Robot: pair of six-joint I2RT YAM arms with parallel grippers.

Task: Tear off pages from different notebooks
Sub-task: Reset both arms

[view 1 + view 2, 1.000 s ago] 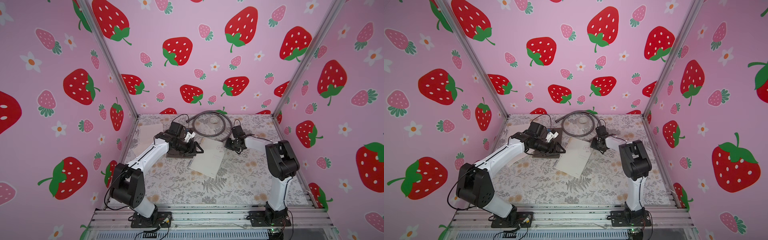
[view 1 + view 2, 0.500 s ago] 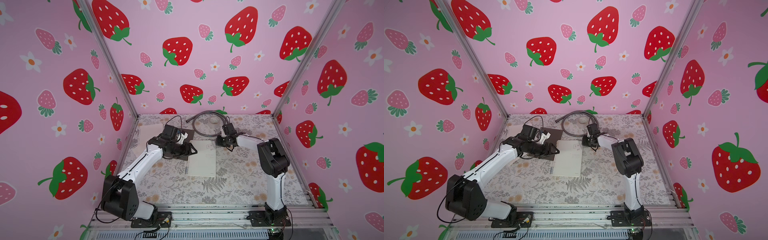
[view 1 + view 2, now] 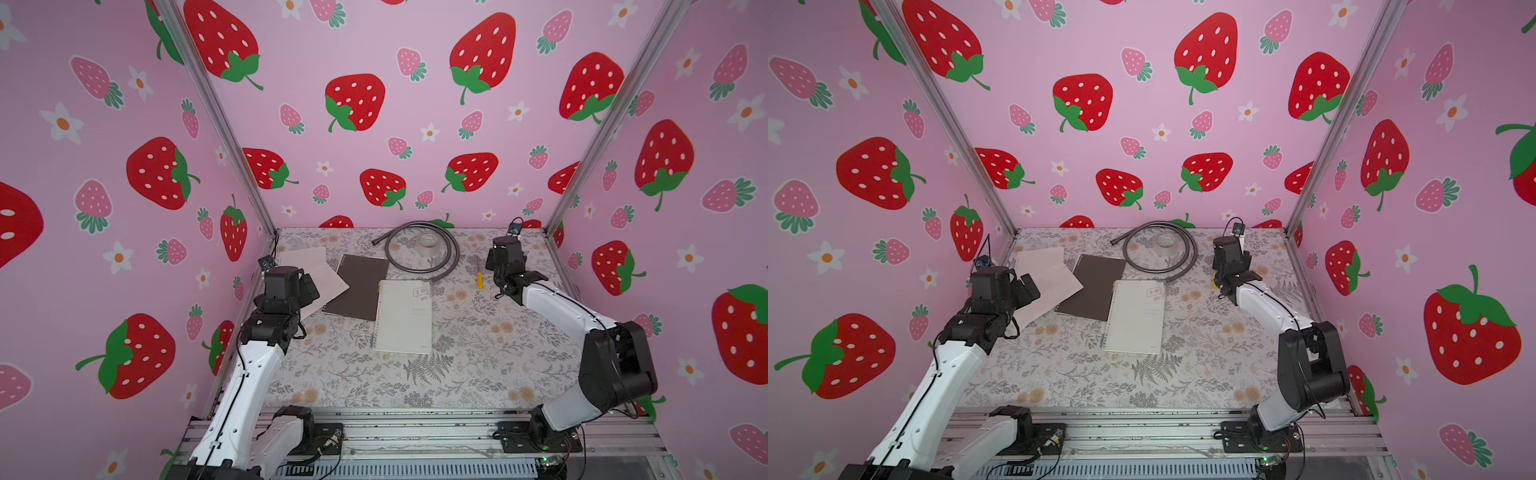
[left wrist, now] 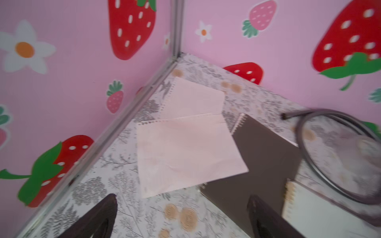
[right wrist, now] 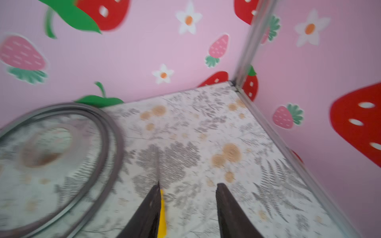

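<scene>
Left gripper [image 4: 182, 196] gapes wide, empty, near two loose pages [image 4: 185, 156]. Right gripper [image 5: 188, 185] stands parted, holding nothing.

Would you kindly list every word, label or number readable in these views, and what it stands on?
The label on the whitish notebook: printed characters, too small to read.
Faint print lines mid-cover: too small to read.
The dark notebook and loose pages: no text visible.
</scene>
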